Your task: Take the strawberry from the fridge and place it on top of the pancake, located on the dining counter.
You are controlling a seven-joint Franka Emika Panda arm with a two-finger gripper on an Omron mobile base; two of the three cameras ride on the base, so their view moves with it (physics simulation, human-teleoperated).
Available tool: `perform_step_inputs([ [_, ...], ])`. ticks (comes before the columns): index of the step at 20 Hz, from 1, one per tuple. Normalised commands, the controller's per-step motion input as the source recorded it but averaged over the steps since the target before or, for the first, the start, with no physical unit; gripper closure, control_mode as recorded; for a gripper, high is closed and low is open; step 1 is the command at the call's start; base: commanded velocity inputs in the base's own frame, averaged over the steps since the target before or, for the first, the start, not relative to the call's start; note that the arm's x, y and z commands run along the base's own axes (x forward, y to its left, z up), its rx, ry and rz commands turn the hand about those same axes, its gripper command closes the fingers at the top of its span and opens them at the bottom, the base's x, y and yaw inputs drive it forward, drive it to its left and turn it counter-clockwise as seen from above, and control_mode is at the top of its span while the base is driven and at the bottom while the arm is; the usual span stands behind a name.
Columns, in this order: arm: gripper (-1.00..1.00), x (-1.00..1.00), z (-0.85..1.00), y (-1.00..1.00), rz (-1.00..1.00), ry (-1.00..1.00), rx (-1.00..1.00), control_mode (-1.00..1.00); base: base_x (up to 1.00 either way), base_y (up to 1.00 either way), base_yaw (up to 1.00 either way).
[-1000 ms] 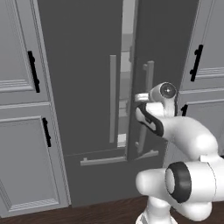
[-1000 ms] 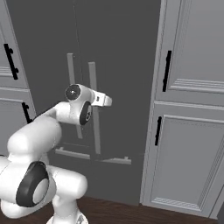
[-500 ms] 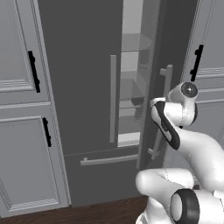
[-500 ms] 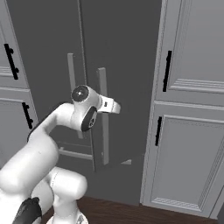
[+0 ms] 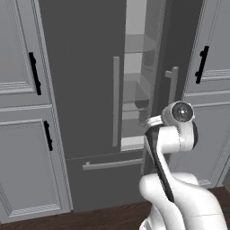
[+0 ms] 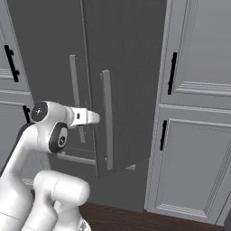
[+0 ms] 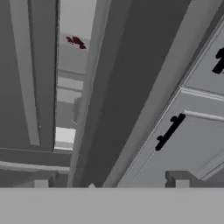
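The tall dark grey fridge [image 5: 81, 90] stands straight ahead with its right door [image 6: 131, 81] swung partly open. Through the gap I see the pale interior and glass shelves [image 5: 134, 90]. The strawberry [image 7: 75, 41] is a small red spot on a shelf deep inside. My gripper [image 7: 110, 181] is open with nothing between its fingertips, and it points at the edge of the open door. In the right base view the hand [image 6: 88, 117] hangs just left of that door's long bar handle [image 6: 107, 119], apart from it. The pancake and the dining counter are out of view.
Light grey panelled cabinets with short black handles flank the fridge on the left [image 5: 22, 112] and on the right [image 6: 194, 113]. The fridge's bottom drawer has a horizontal bar handle [image 5: 112, 164]. The open door juts out towards me. Dark wooden floor [image 6: 135, 221] lies below.
The right fridge door has swung further open, showing more of the shelves. My gripper has let go of the bar handle and opened. The arm has shifted right and drawn back.
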Motion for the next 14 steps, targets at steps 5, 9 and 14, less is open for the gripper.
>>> perform_step_inputs([
  [5, -1.00, 0.41, 0.42, 1.00, 0.00, 0.23, -0.37, -1.00, 0.00, 0.00, 0.00],
  [9, -1.00, 0.97, 0.27, 0.77, 0.00, 0.22, -0.28, -1.00, 0.00, 0.00, 0.00],
  [14, -1.00, 1.00, 0.02, 0.36, -0.05, 0.21, -0.18, -1.00, 0.00, 0.00, 0.00],
])
